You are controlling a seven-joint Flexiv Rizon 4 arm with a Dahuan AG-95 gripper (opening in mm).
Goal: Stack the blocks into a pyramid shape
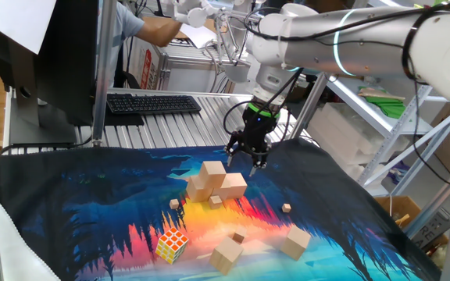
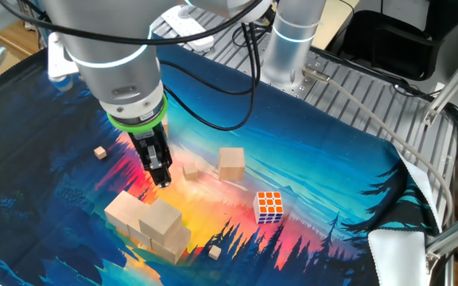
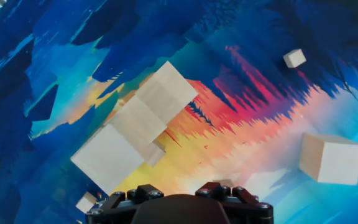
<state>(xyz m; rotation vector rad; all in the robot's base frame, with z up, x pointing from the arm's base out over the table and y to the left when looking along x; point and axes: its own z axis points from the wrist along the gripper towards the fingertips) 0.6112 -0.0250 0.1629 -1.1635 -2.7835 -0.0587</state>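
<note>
Three pale wooden blocks form a cluster (image 1: pixel 213 186) mid-cloth, with one block (image 1: pixel 213 170) resting on top of the other two. The same cluster (image 2: pixel 151 224) shows in the other fixed view and fills the centre-left of the hand view (image 3: pixel 135 127). Two more blocks lie loose toward the front (image 1: pixel 226 254) (image 1: pixel 295 240); one of them appears at the right of the hand view (image 3: pixel 331 158). My gripper (image 1: pixel 245 161) hovers above the front edge of the cluster. It is open, with nothing between its fingers. Seen from the other side, the gripper (image 2: pixel 161 173) hangs above the cluster's far edge.
A multicoloured puzzle cube (image 1: pixel 171 244) (image 2: pixel 269 206) sits at the front left. Several tiny wooden cubes are scattered on the cloth (image 1: pixel 287 208) (image 1: pixel 176 204) (image 2: pixel 100 152) (image 3: pixel 294 58). A keyboard (image 1: pixel 153 103) and a monitor stand behind the cloth on the metal table.
</note>
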